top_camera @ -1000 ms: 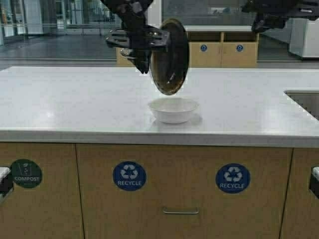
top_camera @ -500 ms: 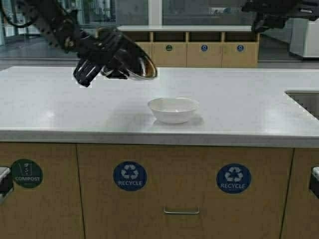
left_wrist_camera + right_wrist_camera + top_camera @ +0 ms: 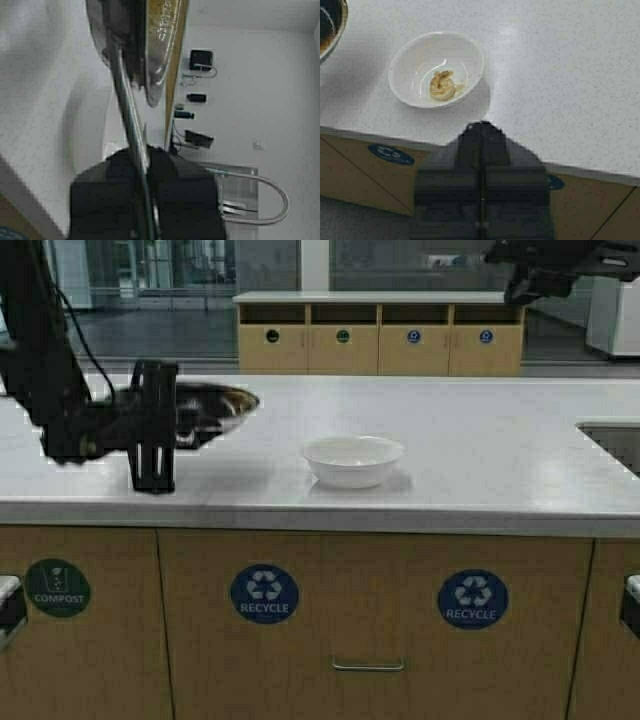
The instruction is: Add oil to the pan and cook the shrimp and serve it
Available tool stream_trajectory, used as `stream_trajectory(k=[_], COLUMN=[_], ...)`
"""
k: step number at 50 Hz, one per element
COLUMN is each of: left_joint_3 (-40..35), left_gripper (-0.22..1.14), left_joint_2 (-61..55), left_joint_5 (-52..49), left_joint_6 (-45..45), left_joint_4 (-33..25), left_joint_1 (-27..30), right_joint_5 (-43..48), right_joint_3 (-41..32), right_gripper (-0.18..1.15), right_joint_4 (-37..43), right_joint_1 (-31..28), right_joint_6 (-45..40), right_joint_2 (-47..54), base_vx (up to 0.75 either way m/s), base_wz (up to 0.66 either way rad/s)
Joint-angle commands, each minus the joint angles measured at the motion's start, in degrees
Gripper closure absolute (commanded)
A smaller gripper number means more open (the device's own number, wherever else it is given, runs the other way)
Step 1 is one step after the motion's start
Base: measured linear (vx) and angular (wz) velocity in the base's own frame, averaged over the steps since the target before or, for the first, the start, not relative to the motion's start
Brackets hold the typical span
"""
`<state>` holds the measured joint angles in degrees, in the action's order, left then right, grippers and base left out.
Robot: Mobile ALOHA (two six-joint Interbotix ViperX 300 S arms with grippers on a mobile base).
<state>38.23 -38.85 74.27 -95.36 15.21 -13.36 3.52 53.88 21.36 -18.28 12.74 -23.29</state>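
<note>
With the shrimp (image 3: 442,85) in the bowl (image 3: 353,460), we lower the pan (image 3: 205,406), clamped in the left gripper (image 3: 152,436), level beside it; right gripper (image 3: 481,150) closed, idle.

White bowl (image 3: 352,460) on white counter (image 3: 480,455); recycling cabinets (image 3: 380,335) behind.

The left gripper (image 3: 152,440) is coming down at the left, fingers clamped on the pan (image 3: 205,408) handle. The right gripper (image 3: 482,131) hangs high at the right, fingers pressed together.
</note>
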Motion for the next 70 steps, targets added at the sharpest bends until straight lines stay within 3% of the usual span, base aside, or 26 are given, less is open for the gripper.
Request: stream_trajectory(k=[1, 20, 70], left_joint_3=[-2.55, -5.89, -8.44], left_gripper=[0.88, 0.88, 0.83], left_joint_2=[-1.49, -7.29, -9.84], left_joint_5=[4.92, 5.36, 4.92], left_joint_6=[-0.35, -0.62, -2.72], left_joint_4=[-0.09, 0.62, 4.39], left_joint_1=[0.0, 0.0, 0.0], right_joint_5=[0.44, 0.44, 0.44], right_joint_3=[-0.7, -0.7, -0.79], right_gripper=[0.92, 0.92, 0.92], right_joint_4=[0.09, 0.0, 0.09], right_joint_1=[-0.09, -0.09, -0.09], right_joint_6=[0.0, 0.09, 0.09], right_joint_2=[-0.53, -0.53, -0.26], base_vx=[0.0, 0.0, 0.0], base_wz=[0.0, 0.0, 0.0])
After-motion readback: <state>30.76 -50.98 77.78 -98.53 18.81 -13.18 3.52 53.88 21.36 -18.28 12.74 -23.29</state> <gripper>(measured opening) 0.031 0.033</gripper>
